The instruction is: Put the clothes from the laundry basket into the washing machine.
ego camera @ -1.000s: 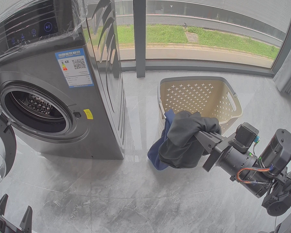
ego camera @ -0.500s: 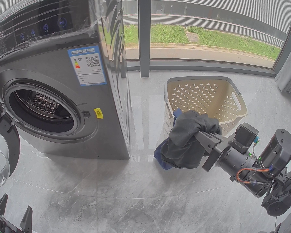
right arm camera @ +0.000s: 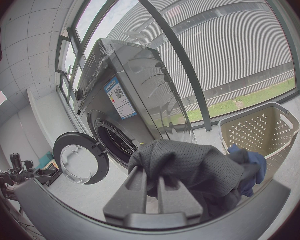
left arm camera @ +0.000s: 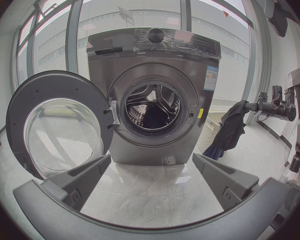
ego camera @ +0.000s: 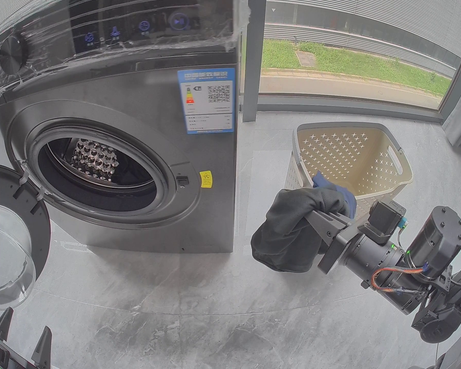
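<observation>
Beside basket (ego camera: 349,125), right jaws still clamp clothes (ego camera: 287,229); left jaws spread, empty; camera swung toward washing machine (ego camera: 138,90)

The washing machine (ego camera: 138,85) bears a blue label (ego camera: 206,100) with a QR code (ego camera: 219,93) and a yellow sticker (ego camera: 206,179) — print illegible.

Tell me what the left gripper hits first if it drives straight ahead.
Likely the washer, at or just below its open drum mouth. The left gripper faces it squarely over bare floor; the door hangs off to one side. Depth is unclear.
</observation>
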Controlling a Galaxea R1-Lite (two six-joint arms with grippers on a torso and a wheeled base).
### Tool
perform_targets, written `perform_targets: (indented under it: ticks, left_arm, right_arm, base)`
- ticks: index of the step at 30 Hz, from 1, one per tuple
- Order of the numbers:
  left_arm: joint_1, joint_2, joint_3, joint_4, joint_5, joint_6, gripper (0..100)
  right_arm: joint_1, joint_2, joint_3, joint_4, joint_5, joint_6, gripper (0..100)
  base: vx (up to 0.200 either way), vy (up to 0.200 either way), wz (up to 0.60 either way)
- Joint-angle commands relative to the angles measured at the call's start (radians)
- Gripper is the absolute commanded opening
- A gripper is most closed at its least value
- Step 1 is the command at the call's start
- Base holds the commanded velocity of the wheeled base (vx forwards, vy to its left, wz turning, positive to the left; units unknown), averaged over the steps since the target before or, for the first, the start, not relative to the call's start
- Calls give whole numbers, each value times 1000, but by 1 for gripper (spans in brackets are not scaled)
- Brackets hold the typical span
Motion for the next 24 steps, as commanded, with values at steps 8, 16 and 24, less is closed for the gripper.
perform_targets:
  ticks: [8, 16, 24]
  left_arm:
    - [0, -4, 10, 1, 0, -1, 100]
    - [0, -4, 10, 1, 0, -1, 100]
    - [0, -4, 10, 1, 0, -1, 100]
  right_arm:
    - [2, 1, -1, -1, 2, -1, 0]
    - [2, 2, -1, -1, 2, -1, 0]
    - [2, 4, -1, -1, 0, 1, 0]
  base:
    - [-150, 0, 0]
    - [-150, 0, 0]
    - [0, 100, 0]
